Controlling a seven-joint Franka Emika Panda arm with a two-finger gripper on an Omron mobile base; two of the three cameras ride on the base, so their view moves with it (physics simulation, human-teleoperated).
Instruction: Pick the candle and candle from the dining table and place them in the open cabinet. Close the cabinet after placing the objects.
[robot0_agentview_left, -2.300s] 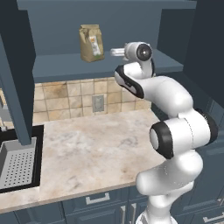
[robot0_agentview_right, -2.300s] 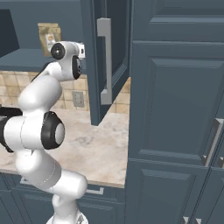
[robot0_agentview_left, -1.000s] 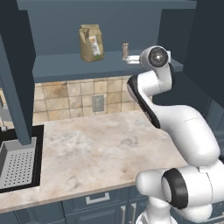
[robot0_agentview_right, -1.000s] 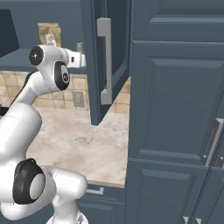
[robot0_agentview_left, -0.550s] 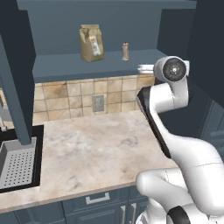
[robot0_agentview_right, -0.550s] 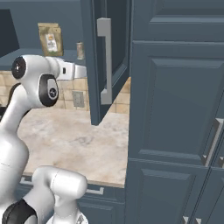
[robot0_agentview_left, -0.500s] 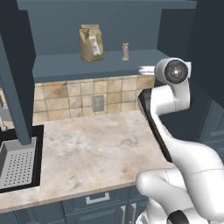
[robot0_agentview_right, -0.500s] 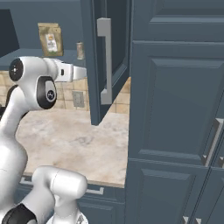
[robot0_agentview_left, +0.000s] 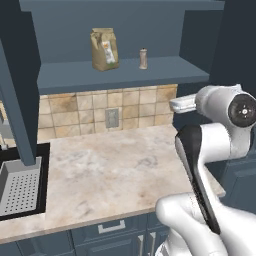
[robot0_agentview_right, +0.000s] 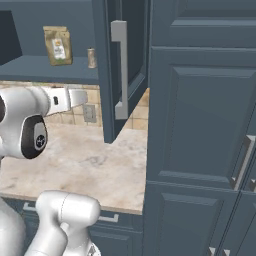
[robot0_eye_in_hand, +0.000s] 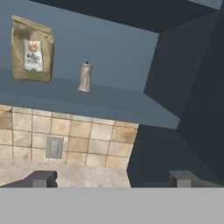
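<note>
Shelf (robot0_agentview_left: 75, 75) right of candle (robot0_agentview_left: 143, 58) seems free; bag (robot0_agentview_left: 104, 49) stands left.

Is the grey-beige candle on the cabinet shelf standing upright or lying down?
Upright. The candle stands on its base on the blue shelf, wick pointing up, beside the paper bag.

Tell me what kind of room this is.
A kitchen, by the look of it: a marble-look counter with a black sink, a tiled backsplash, and dark blue cabinets with a brown paper bag on the shelf.
</note>
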